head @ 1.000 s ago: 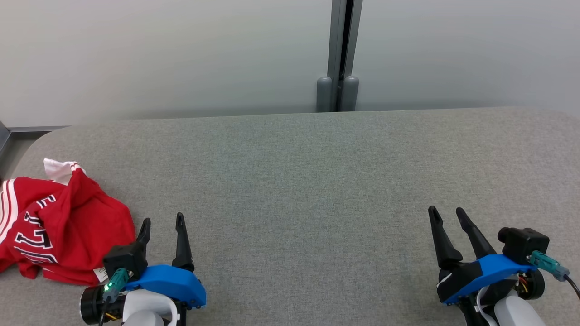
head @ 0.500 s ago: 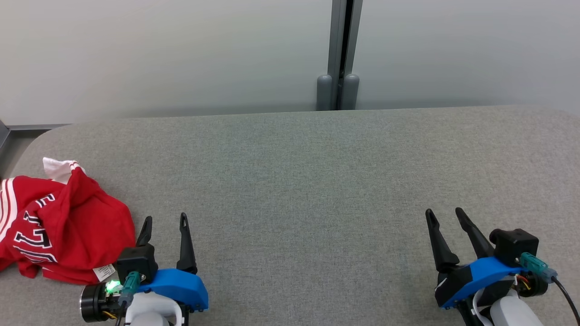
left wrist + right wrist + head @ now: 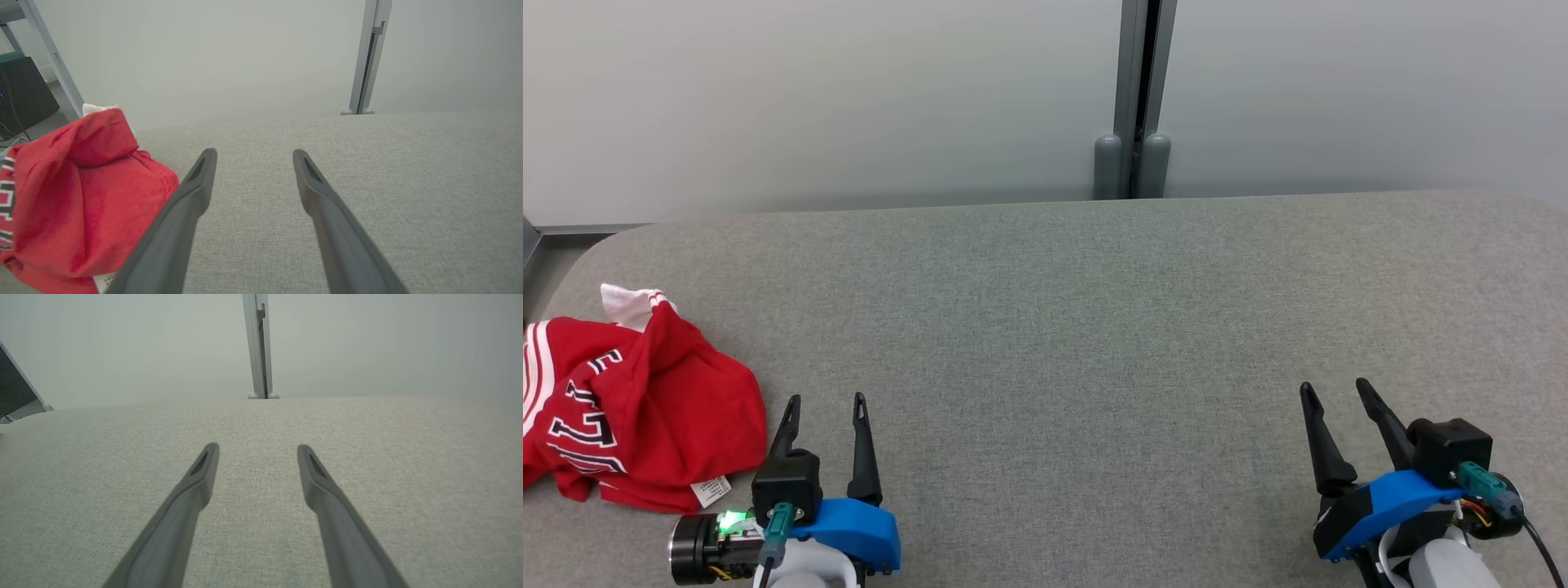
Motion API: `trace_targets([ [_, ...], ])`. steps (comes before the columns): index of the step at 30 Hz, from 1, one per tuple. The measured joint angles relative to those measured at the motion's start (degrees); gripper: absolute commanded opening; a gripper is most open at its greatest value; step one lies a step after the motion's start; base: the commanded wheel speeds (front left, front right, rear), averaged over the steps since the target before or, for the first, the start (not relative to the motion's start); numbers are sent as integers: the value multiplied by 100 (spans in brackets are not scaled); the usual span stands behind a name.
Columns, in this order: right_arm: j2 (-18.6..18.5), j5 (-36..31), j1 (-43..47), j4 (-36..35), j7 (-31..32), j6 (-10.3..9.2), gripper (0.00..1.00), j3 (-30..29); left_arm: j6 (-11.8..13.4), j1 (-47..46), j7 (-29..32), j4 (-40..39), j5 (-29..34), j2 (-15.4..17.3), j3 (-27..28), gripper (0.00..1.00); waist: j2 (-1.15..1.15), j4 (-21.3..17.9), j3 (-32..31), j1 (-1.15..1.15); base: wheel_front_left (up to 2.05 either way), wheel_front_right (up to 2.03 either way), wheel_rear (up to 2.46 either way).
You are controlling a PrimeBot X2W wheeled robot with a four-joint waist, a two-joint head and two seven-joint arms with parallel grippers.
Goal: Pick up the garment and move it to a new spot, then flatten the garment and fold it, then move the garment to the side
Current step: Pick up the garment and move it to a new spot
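Observation:
The garment (image 3: 637, 408) is a crumpled red shirt with white stripes and dark lettering, heaped at the left end of the grey fabric table (image 3: 1078, 327). My left gripper (image 3: 825, 402) stands open just right of the heap, nothing between its fingers. In the left wrist view the garment (image 3: 77, 196) bulges beside the left finger (image 3: 192, 192), and the left gripper (image 3: 253, 154) spans bare fabric. Far off at the lower right, my right gripper (image 3: 1336, 390) is open over the table. The right wrist view shows the right gripper (image 3: 257, 448) spread over plain fabric.
A pale wall with a grey vertical post (image 3: 1135, 98) runs behind the table. The table's rounded left corner (image 3: 596, 253) lies just behind the garment. A dark cabinet (image 3: 24, 94) stands past the left end.
The left gripper has drawn back slightly toward me and turned straighter beside the garment. The right gripper has slipped a little lower and to the right. The garment lies unchanged.

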Motion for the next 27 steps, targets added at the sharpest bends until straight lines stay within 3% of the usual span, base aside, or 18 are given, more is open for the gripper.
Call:
trace_targets([
  [6, 12, -269, -1, 10, -51, 0, 100, 9, 4, -12, -56, 31, 247, -52, -3, 100, 0, 70, 50, 0, 0, 0, 0],
  [13, -51, -334, -9, -48, -78, 0, 100, 90, 30, -91, -77, 68, 345, -96, 24, 100, 0, 453, 137, 0, 0, 0, 0],
  [27, -75, -155, -122, -119, -79, 1, 100, 635, 149, 256, -78, 127, 125, -134, 642, 100, 0, 1853, 398, 0, 0, 0, 0],
])
